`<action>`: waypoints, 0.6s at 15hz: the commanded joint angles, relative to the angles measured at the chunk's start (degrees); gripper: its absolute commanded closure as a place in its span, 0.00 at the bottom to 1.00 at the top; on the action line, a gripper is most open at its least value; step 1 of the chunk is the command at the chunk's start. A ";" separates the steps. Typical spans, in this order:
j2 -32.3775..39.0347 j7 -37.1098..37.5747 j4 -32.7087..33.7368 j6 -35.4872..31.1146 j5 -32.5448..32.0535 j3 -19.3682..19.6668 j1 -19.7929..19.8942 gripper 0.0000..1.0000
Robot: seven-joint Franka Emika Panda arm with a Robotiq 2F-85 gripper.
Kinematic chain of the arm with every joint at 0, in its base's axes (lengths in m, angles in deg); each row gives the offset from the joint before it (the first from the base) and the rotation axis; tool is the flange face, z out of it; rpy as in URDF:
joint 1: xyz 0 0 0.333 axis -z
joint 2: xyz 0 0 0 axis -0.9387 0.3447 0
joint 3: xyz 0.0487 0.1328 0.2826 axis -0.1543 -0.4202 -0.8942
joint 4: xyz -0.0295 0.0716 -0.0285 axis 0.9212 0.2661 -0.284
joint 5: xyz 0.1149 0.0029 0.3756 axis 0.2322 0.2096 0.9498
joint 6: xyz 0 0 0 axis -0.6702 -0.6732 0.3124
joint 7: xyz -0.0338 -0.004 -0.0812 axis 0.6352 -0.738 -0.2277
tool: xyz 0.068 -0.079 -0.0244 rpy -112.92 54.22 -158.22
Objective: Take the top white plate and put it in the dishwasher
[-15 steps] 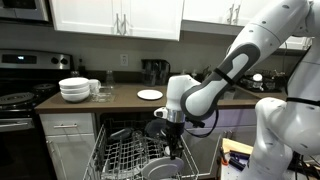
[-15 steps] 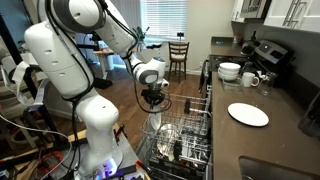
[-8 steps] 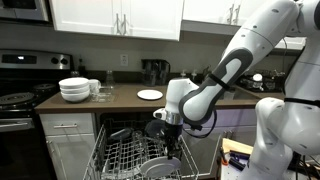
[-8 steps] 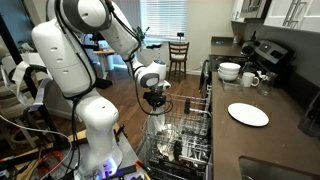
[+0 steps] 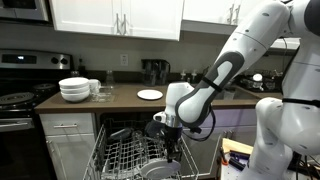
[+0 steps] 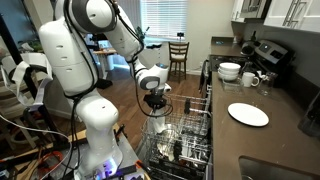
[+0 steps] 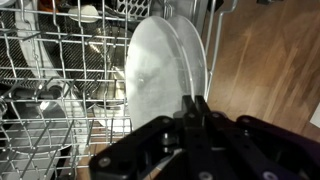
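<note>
**Plate Held On Edge Over the Rack**

In the wrist view the top white plate [image 7: 160, 70] stood upright on its edge above the wire rack [image 7: 40, 50] of the dishwasher [image 5: 125, 155], with the wood floor [image 7: 270, 60] showing beside it. The posture made sense. Rack wires take a plate only edgewise, so holding it vertical would let it slip between them rather than lie across the top.

The gripper [image 7: 197, 100] was clamped on the plate's rim nearest the camera. Its fingers were pressed almost together, with only the thin rim between them. In both exterior views the gripper [image 5: 168, 137] [image 6: 154, 104] pointed down over the pulled-out rack.

Whether the plate's far edge already touched the wires could not be told. Judging by the firm grip, the plate had not yet been let go.

A second white plate [image 5: 149, 95] lay flat on the counter [image 5: 120, 100], well apart from the stacked bowls [image 5: 74, 89].
</note>
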 commanded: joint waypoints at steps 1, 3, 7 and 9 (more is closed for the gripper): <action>1.48 -5.15 1.15 -0.53 4.87 -1.00 1.00 0.99; 1.23 -4.94 1.00 -0.46 4.74 -1.44 1.30 0.99; -0.85 -1.66 0.05 -0.12 1.48 -2.61 1.65 0.99; -1.82 0.44 -0.51 -0.17 -1.25 -3.44 1.88 0.99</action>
